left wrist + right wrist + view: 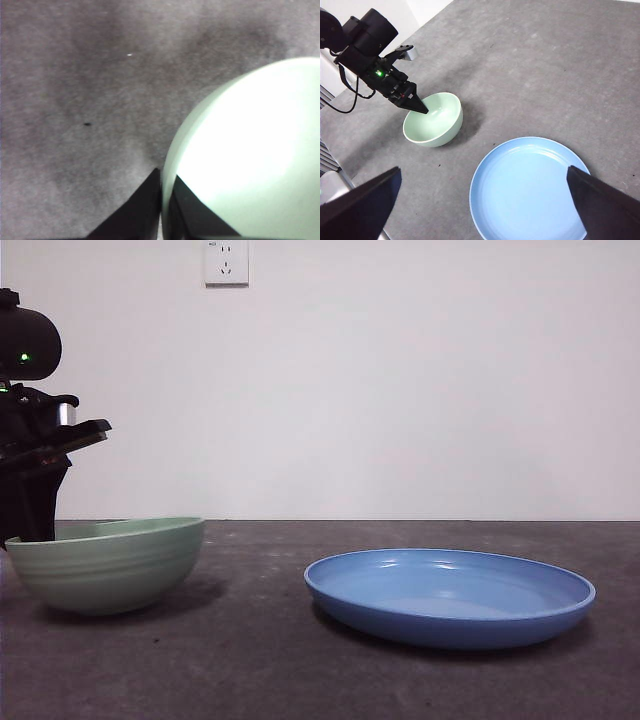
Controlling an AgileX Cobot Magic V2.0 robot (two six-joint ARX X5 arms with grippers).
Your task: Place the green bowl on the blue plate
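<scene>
Up front, the green bowl (108, 565) sits on the dark table (250, 660), tilted slightly, well apart from the blue plate (450, 596). Closer, the left gripper (162, 200) pinches the bowl's rim, one jaw inside, one outside. Overhead, the right gripper (485, 200) hangs above the plate, jaws spread wide.
</scene>
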